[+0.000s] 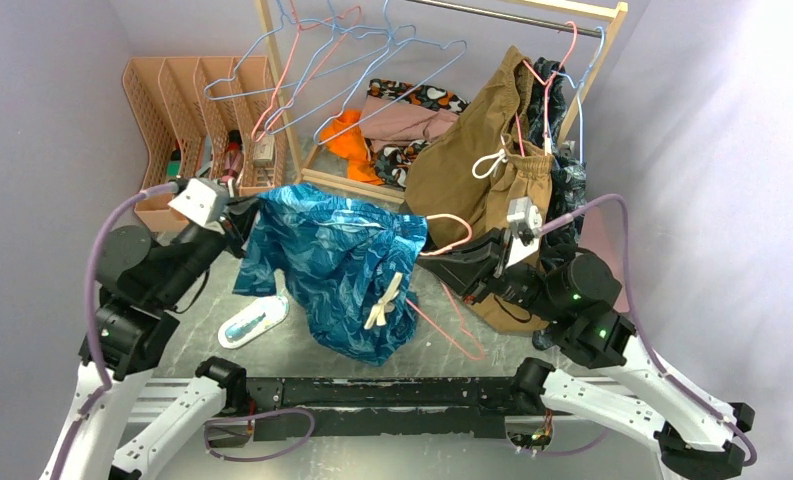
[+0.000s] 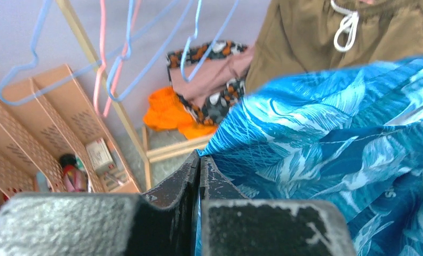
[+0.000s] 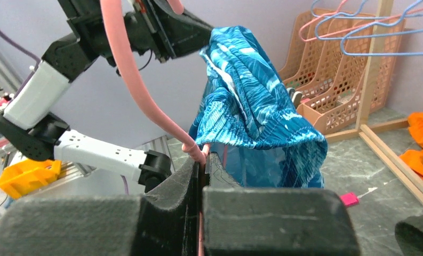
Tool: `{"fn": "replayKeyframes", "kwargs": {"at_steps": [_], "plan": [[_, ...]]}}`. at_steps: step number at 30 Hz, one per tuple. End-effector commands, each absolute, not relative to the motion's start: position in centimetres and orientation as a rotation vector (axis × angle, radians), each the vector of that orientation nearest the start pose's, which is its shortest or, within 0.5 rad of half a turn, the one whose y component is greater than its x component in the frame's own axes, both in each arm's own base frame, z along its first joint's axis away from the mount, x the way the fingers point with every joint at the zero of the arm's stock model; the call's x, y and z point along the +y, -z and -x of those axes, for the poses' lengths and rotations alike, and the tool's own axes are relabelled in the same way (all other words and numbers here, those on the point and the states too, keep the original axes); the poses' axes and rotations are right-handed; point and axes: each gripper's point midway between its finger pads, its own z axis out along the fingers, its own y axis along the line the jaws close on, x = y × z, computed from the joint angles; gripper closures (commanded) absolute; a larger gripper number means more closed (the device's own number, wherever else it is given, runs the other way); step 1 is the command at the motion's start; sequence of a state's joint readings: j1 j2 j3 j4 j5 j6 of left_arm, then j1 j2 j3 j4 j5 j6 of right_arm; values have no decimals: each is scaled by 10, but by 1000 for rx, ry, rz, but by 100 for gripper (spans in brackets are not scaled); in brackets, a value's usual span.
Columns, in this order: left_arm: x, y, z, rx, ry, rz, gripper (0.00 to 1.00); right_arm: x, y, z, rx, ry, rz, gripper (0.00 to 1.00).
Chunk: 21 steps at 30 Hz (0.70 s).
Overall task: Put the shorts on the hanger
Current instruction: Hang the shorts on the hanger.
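Left gripper (image 1: 247, 210) is clenched on the shorts' (image 1: 332, 260) leg hem. Right gripper (image 1: 450, 265) pinches the hanger (image 3: 133, 80). The waistband runs towards the table's (image 1: 302, 350) near edge, with its free end at the hanger.

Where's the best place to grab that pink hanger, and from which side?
Take the bare wire of the pink hanger where it pokes out right of the blue shorts, coming from the right; much of the rest is draped in fabric. Thin wire suits a tight pinch, as the fingers of the right gripper show.
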<state>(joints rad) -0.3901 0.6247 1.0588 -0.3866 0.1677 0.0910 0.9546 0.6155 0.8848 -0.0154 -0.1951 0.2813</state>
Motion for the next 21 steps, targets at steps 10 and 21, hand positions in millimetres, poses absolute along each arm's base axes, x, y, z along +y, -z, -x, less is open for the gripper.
{"fn": "replayKeyframes", "kwargs": {"at_steps": [10, 21], "plan": [[-132, -446, -221, 1337, 426, -516, 93, 246, -462, -84, 1066, -1273, 761, 100], [-108, -413, -224, 1462, 381, -343, 15, 258, -426, -119, 1222, -1149, 714, 100]]}}
